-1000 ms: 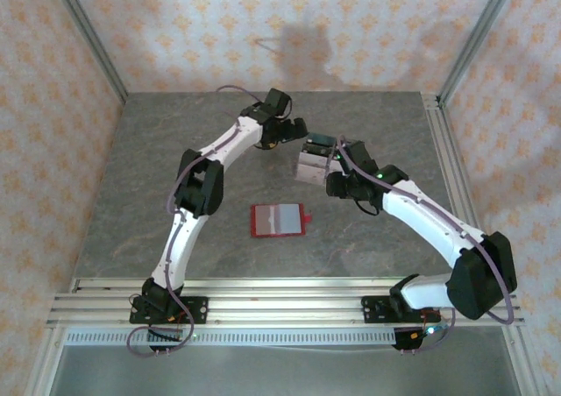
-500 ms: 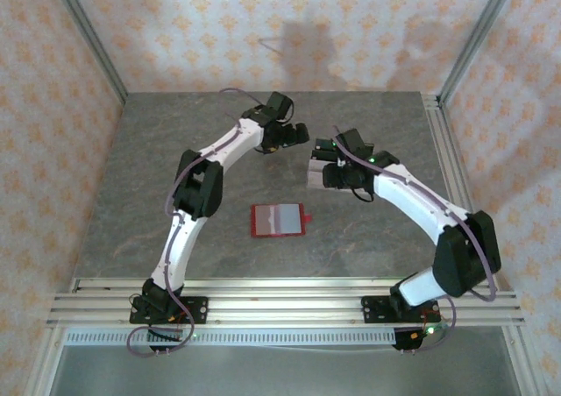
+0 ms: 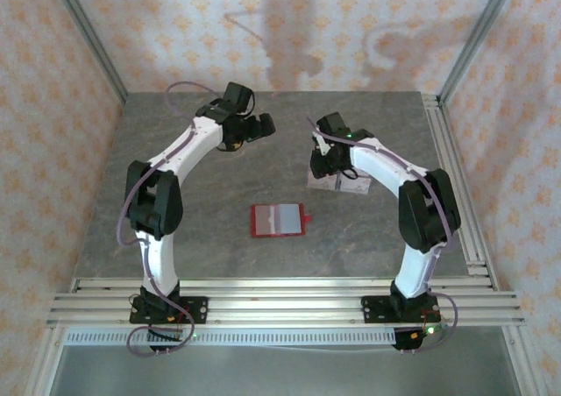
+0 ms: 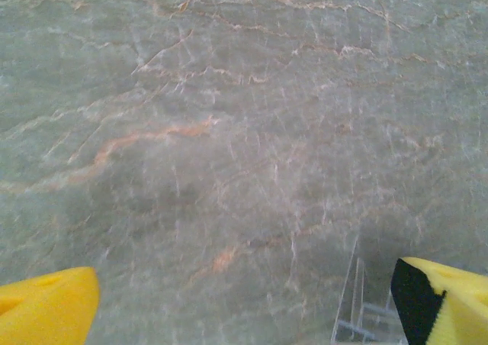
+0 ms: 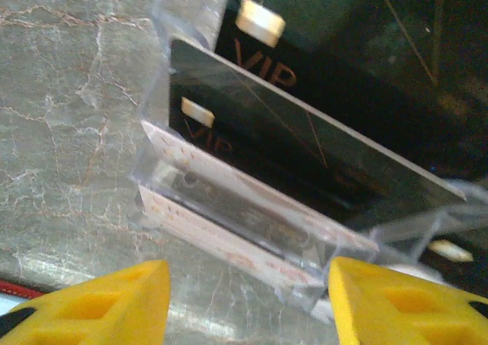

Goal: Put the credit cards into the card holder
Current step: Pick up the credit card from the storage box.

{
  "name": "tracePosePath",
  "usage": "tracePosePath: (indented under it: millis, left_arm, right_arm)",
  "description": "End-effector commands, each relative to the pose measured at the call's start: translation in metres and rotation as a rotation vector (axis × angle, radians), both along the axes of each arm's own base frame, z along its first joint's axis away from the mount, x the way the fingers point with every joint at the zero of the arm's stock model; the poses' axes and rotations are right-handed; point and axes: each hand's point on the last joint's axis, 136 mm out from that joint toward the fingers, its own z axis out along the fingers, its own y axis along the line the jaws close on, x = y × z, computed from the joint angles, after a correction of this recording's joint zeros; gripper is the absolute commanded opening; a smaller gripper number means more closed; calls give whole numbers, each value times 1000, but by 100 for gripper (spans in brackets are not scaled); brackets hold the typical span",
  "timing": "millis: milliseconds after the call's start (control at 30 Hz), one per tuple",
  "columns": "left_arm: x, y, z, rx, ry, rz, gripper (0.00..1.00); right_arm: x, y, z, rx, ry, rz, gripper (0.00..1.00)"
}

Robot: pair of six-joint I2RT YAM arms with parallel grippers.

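R gripper (image 5: 248, 303) is being held part-open: yellow fingertips (image 5: 99, 303) are being shown apart w/ nothing clamped btwn them. It is being pointed down at the clear stand (image 5: 229, 211), just short of its near edge; whether the plastic is being touched can't be told. Two pale pinkish credit cards (image 5: 244, 183) are being carried upright in the stand's front slots, w/ black VIP cards (image 5: 290, 131) in the slots behind. From above, the stand is being seen right of table (image 3: 219, 256) ctr, w/ the R arm's elbow being held nr the right-edge rail (image 3: 456, 194). L gripper (image 3: 260, 126) is being held wide open, nothing in it, over bare marble toward the far edge; a bit of clear plastic (image 4: 354, 314) is being shown just inside one fingertip. Card holder (image 3: 279, 220) is being shown spread open and flat nr table ctr, well apart from both grippers and the stand, w/ bare surface being left all round its edges.
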Motion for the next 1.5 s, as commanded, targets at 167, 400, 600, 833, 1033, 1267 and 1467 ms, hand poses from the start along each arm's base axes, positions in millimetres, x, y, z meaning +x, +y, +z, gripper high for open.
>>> tracePosePath:
  millis: [167, 400, 600, 833, 1033, 1267, 1467]
  left_arm:
    - [-28, 37, 17, 2, -40, 53, 100]
    - [-40, 53, 23, -8, -48, 78, 100]
    - [-43, 56, 25, -10, -48, 82, 100]
    - [-46, 57, 25, -11, -48, 80, 100]
    - [-47, 58, 21, -18, -42, 86, 100]
    - [-47, 58, 21, -26, -42, 87, 100]
    - [-47, 58, 19, -25, -39, 88, 100]
  right_arm:
    - [5, 10, -19, -91, -1, 211, 53]
    - [8, 13, -23, -128, -34, 251, 51]
    - [5, 17, -20, -153, -68, 270, 51]
    - [15, 11, -28, -221, -88, 274, 51]
    - [20, 7, -37, -275, -85, 301, 51]
    - [14, 10, -48, -291, -50, 332, 47]
    - [11, 17, -43, -252, -49, 332, 36]
